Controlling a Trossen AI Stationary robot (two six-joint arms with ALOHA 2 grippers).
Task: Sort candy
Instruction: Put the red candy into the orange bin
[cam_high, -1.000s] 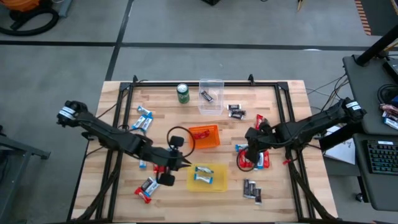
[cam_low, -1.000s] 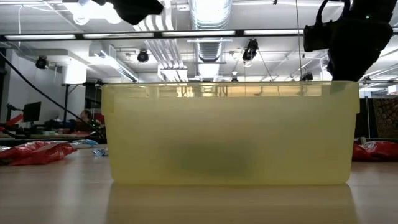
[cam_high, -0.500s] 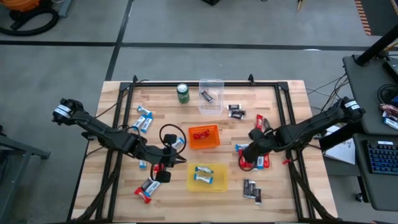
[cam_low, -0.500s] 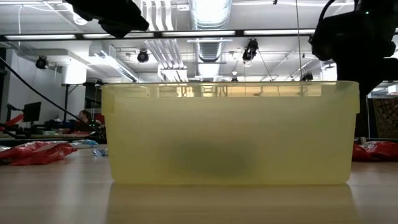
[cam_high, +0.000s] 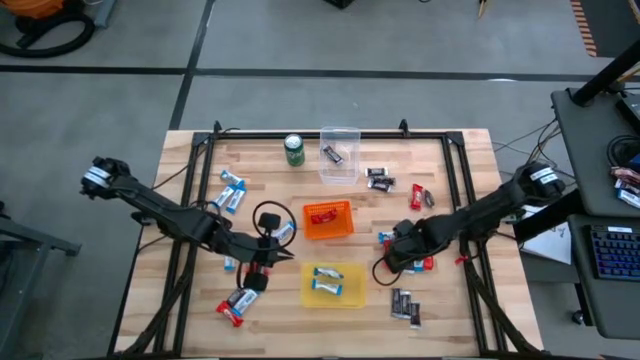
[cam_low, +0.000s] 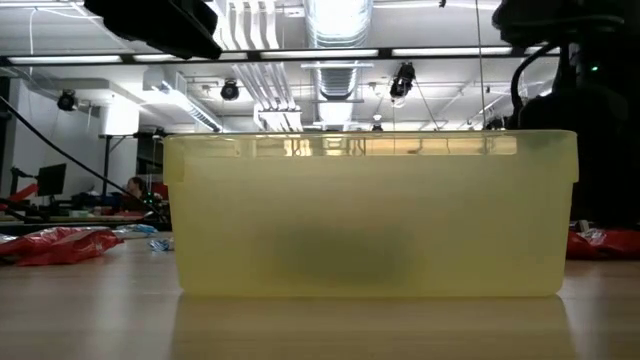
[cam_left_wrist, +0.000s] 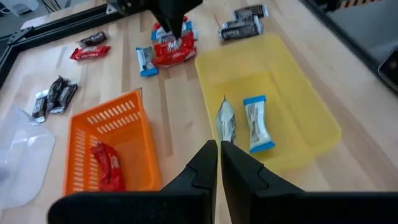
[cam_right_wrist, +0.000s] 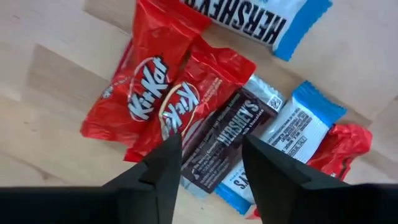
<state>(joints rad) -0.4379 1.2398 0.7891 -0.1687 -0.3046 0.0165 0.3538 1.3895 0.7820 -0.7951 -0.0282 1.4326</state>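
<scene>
Your right hand (cam_right_wrist: 208, 168) is low over a heap of candy at the bench's (cam_high: 190, 300) right side, its fingers set apart with nothing between them; a dark Hershey's bar (cam_right_wrist: 221, 140) lies right under the gap. Beside that bar lie two red KitKats (cam_right_wrist: 158, 93), touching each other, and blue-and-white bars (cam_right_wrist: 298, 124) lie on its other side. From above, the heap (cam_high: 420, 262) sits just right of the yellow bin (cam_high: 333, 298).

Your left hand (cam_left_wrist: 219, 155) is narrow, fingers nearly touching and empty, hovering near the left side of the yellow bin. Two blue-and-white bars (cam_left_wrist: 255, 121) lie in that bin. The orange bin (cam_high: 328, 233) next to it holds a red bar (cam_left_wrist: 107, 165).

The rest of the candy is scattered on the bench: blue-and-white bars (cam_high: 230, 190) at the left, a red one (cam_high: 236, 305) near the front left, dark ones (cam_high: 405, 305) at the front right and more dark ones (cam_high: 378, 179) by the clear bin (cam_high: 340, 135), which holds one dark bar (cam_high: 333, 154). A green can (cam_high: 294, 150) stands at the back
</scene>
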